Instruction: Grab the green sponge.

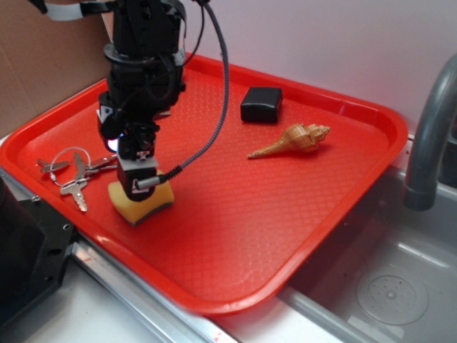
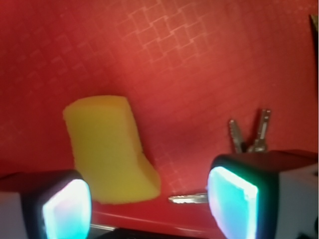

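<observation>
Four loose items sit on the red tray (image 1: pixel 335 179), the surface in use: a green sponge (image 1: pixel 143 204), a bunch of keys (image 1: pixel 75 175), a black box (image 1: pixel 261 104) and a spiral seashell (image 1: pixel 294 140).

Green sponge: near the tray's front-left rim, just right of the keys. Exterior view shows yellow foam with a dark layer along its right-hand edge. Wrist view shows it (image 2: pixel 110 149) as a yellow block with a curved side, lying on the tray's patterned floor, with the keys (image 2: pixel 249 139) to its right.

End effector (image 1: pixel 139 182): directly over the sponge in the exterior view, its lower end covering the sponge's top. Whether it touches the foam cannot be told from that angle. In the wrist view the end effector (image 2: pixel 149 201) stands wide open; the two lit fingers (image 2: pixel 67 209) are spread well apart. The sponge shows in the gap, nearer the left finger, and is not gripped.

Black box: far side of the tray, well apart from the sponge. Seashell: just in front and to the right of the box, pointed tip toward the tray centre.

A grey faucet (image 1: pixel 428 136) rises at the right, over a steel sink (image 1: pixel 385 286).
</observation>
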Action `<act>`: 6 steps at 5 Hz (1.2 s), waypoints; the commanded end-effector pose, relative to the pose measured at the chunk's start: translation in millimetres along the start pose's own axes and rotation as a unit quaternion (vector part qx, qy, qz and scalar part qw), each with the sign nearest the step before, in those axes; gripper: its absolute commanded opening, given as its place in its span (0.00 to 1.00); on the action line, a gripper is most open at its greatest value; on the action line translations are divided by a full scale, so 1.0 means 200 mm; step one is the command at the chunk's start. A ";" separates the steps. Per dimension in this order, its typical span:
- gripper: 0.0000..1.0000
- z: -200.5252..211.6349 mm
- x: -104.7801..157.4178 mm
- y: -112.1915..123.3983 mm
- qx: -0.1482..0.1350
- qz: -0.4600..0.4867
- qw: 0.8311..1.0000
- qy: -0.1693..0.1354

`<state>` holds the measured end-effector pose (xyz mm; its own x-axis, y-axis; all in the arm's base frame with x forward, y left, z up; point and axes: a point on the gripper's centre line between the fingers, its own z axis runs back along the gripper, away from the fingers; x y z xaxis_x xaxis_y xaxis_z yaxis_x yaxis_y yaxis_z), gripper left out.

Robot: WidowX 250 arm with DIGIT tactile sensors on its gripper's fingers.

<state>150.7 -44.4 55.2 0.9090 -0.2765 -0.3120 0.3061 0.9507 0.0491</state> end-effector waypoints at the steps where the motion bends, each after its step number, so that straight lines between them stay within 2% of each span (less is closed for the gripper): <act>1: 1.00 0.00 -0.02 -0.08 -0.005 -0.006 1.000 -0.015; 3: 1.00 -0.13 -0.02 -0.02 0.002 0.022 1.000 0.021; 4: 0.00 -0.13 -0.03 0.00 0.000 0.037 0.999 0.018; 6: 0.00 -0.06 -0.03 0.03 -0.004 0.038 0.999 0.002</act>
<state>143.7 -33.1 40.9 0.9142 -0.2099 -0.3466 0.2461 0.9672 0.0634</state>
